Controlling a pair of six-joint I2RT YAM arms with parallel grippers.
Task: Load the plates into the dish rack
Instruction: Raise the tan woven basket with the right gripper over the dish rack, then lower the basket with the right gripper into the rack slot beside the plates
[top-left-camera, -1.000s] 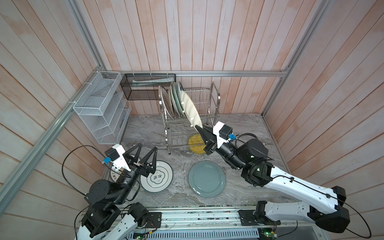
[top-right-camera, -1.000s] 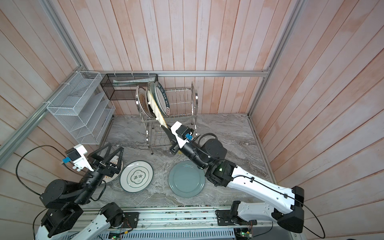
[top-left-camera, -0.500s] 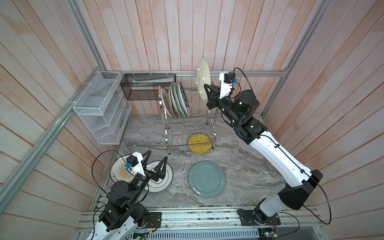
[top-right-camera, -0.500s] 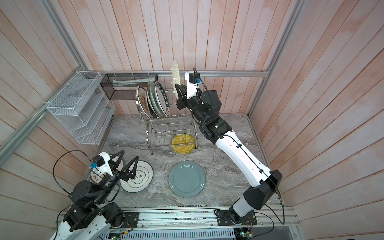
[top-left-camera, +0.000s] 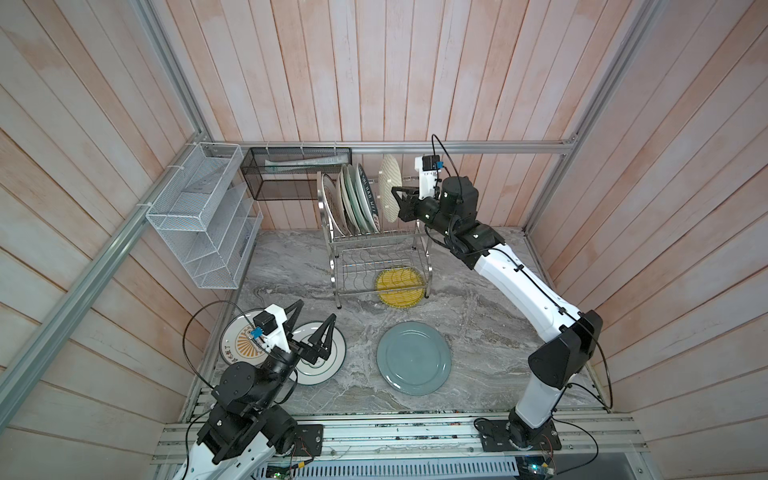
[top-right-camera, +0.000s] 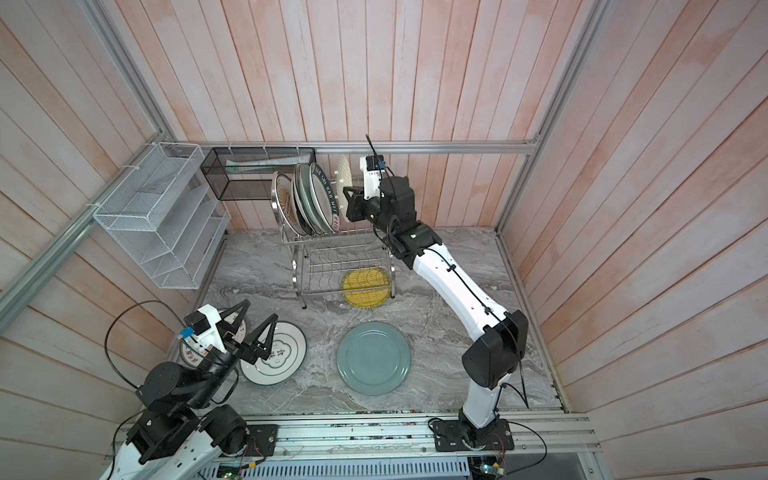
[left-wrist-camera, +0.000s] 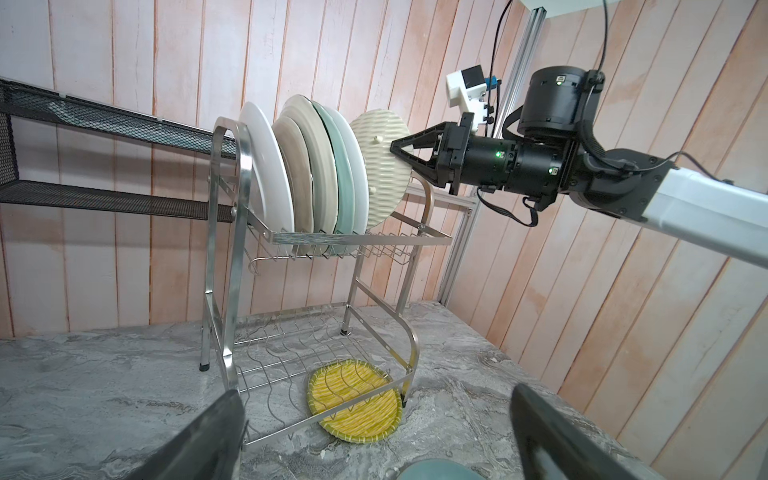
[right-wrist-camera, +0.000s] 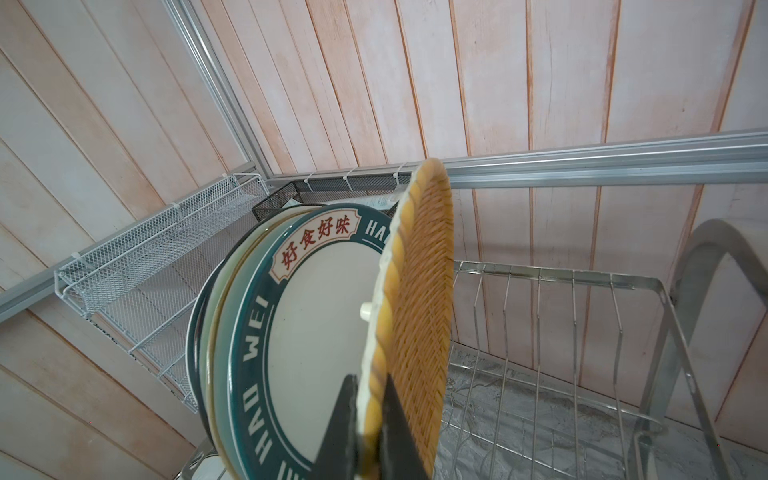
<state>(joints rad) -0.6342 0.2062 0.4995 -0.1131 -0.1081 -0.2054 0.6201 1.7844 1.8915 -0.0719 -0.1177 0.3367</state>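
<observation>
The steel dish rack (top-left-camera: 336, 266) (left-wrist-camera: 357, 237) stands at the back, with several plates (top-left-camera: 353, 199) upright in its upper tier. My right gripper (top-left-camera: 397, 203) (right-wrist-camera: 370, 390) is shut on the edge of a woven-pattern plate (top-left-camera: 390, 187) (right-wrist-camera: 419, 291). It holds the plate upright over the upper tier, just right of the teal-rimmed plate (right-wrist-camera: 316, 311). My left gripper (top-left-camera: 316, 309) (left-wrist-camera: 376, 392) hangs open and empty over the front-left plates. A grey-blue plate (top-left-camera: 414, 358), a green-print plate (top-left-camera: 328, 353) and a sunburst plate (top-left-camera: 239, 343) lie flat on the table. A yellow woven plate (top-left-camera: 401, 286) lies under the rack.
A white mesh organiser (top-left-camera: 199, 220) hangs on the left wall. A black mesh basket (top-left-camera: 291, 174) sits behind the rack. Free wire slots (right-wrist-camera: 540, 316) stand to the right of the held plate. Aluminium frame posts (top-left-camera: 552, 174) bound the grey marble table (top-left-camera: 478, 324).
My right gripper carried the woven plate from in front of the rack up above it, then down beside the racked plates. My left gripper shifted slightly and stayed open.
</observation>
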